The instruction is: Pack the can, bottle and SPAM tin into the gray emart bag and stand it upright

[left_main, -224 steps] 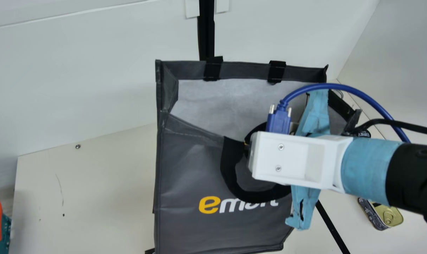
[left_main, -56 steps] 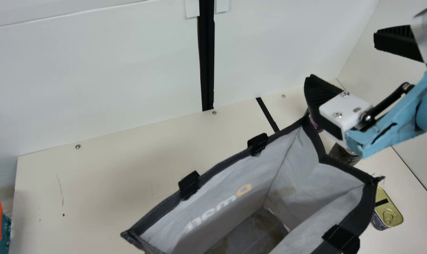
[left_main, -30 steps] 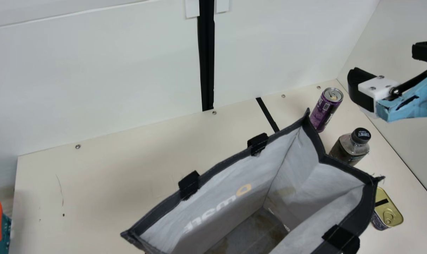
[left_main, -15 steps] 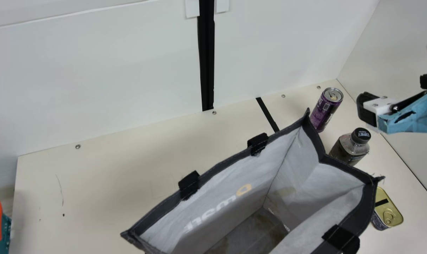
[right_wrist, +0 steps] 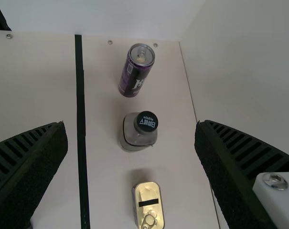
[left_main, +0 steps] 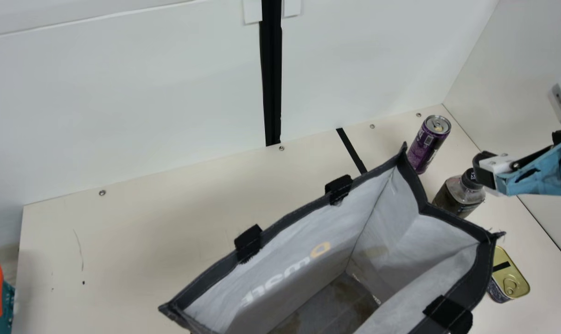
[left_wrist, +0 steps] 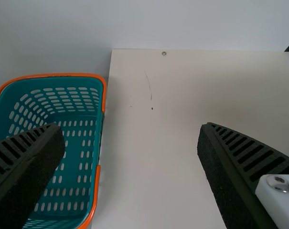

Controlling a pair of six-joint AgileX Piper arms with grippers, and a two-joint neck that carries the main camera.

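Three goods: purple can (left_main: 428, 144), bottle (left_main: 457, 197) and SPAM tin (left_main: 510, 278) were outside the emart bag (left_main: 401, 222).
Right gripper (right_wrist: 131, 126): it was nearer, wide and empty.
Bottle: upright in its long axis, it appeared below and between those fingers (right_wrist: 32, 160).
Left gripper (left_wrist: 130, 131): it was wide too.

Lab-like workspace, cream table (left_main: 137, 241), white wall panels (left_main: 123, 102), robot arm (left_main: 556, 174)
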